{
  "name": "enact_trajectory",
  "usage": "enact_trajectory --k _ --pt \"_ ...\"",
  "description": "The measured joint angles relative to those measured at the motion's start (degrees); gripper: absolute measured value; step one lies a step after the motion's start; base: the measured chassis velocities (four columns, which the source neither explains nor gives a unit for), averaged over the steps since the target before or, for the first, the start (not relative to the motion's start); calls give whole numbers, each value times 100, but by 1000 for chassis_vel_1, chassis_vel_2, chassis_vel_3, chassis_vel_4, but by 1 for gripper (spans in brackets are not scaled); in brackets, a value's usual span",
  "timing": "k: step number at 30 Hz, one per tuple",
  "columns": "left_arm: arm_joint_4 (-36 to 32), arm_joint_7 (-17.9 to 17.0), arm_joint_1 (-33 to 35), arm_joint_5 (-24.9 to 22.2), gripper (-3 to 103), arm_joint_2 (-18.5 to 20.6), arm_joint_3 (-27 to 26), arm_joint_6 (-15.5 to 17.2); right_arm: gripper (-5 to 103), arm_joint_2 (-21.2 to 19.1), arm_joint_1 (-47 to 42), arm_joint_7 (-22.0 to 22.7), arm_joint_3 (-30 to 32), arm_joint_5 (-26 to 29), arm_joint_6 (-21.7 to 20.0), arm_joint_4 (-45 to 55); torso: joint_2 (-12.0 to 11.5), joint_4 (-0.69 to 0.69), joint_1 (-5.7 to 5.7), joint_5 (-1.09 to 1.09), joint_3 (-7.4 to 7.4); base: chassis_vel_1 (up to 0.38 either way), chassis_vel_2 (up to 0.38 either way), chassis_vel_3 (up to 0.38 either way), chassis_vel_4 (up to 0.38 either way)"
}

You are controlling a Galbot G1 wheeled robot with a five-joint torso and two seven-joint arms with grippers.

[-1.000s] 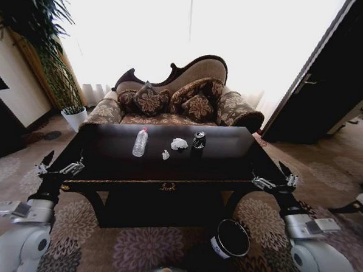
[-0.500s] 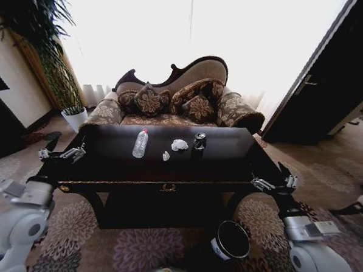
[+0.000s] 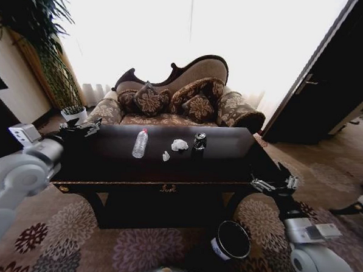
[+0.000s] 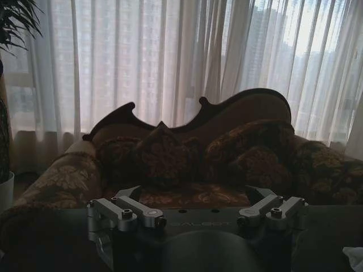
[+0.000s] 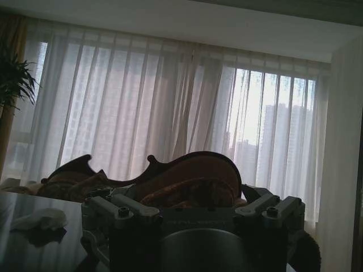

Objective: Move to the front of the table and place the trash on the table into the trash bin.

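Fingers, left gripper [image 3: 83,128]: spread wide apart with nothing between them; in the left wrist view the left gripper [image 4: 195,199] frames the sofa beyond, holding nothing.
Fingers, right gripper [image 3: 275,185]: parted and holding nothing; in the right wrist view the right gripper [image 5: 195,199] is equally wide open.
Left gripper position: raised well above the surface, over its far left corner, the arm reaching in from the left edge of the head view.
Right gripper position: low, just beside the near right corner of the table, apart from every item.
Dark can [image 3: 199,140]: upright on the far middle of the surface, rightmost of the litter.
White tissue wad [image 3: 179,144]: lying just left of the can; also visible on the dark surface in the right wrist view [image 5: 38,219].
Paper scrap [image 3: 166,155]: small, white, slightly nearer the robot than the wad and to its left.
Table [image 3: 137,170]: dark, glossy, gold-trimmed edge, gold emblem at the centre of its front.
Trash bin [image 3: 229,239]: round, black, white label on its side, standing on the carpet in front of the table, toward its right side.
Plastic bottle [image 3: 140,143]: clear, lying on the surface left of the scrap.
Sofa [image 3: 177,99]: patterned, with cushions, directly behind the table, before bright curtains.
Potted plant [image 3: 34,37]: at the far left.
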Motion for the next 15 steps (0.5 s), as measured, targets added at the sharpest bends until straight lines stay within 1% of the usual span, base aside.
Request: enact_trajectory --k 2,3,4,5,6,7,8,9,10,11,12,13,14,15 --pt "120 -101 -628 -356 100 199 629 172 100 34 -13 -9 -15 -20 3 14 0 0 0 -1 0 0 0 0 0" --pt "120 -101 -628 -356 100 199 629 172 100 34 -13 -9 -15 -20 3 14 0 0 0 -1 0 0 0 0 0" --pt "184 -161 -1007 -585 100 291 993 274 100 46 -23 -15 -17 -27 9 21 0 1 0 1 0 0 0 0 0" --pt "220 -195 -1212 -683 100 330 1178 323 100 50 -31 -18 -17 -30 13 22 0 1 0 1 0 0 0 0 0" --pt "321 -267 -1805 -930 100 420 1765 433 100 59 -45 -22 -11 -32 26 26 0 0 0 4 0 0 0 0 0" --pt "385 -309 -2144 -1068 100 448 2152 495 100 61 -51 -23 1 -32 34 26 0 -1 0 4 -1 0 0 0 0" --pt "437 -342 -2406 -1187 100 453 2462 558 100 65 -59 -24 15 -32 40 30 0 0 0 2 0 0 0 0 0" --pt "437 -342 -2406 -1187 100 453 2462 558 100 65 -59 -24 15 -32 40 30 0 0 0 2 0 0 0 0 0" --pt "477 -375 -2605 -1264 100 452 2690 596 100 67 -64 -25 23 -31 43 33 0 0 0 0 0 0 0 0 0" --pt "567 -448 -3042 -1379 100 405 3208 660 100 79 -69 -26 37 -29 47 37 0 1 0 2 0 0 0 0 0" --pt "617 -505 -3244 -1445 100 352 3450 709 100 89 -71 -27 41 -29 49 37 0 0 0 2 0 0 0 0 0" --pt "662 -579 -3375 -1508 100 283 3607 750 100 102 -71 -30 42 -29 50 37 0 0 0 1 0 0 0 0 0" --pt "662 -579 -3375 -1508 100 283 3607 750 100 102 -71 -30 42 -29 50 37 0 0 0 1 0 0 0 0 0" --pt "698 -653 -3476 -1566 100 205 3733 788 100 120 -71 -37 40 -31 51 37 0 0 0 1 0 0 0 0 0"
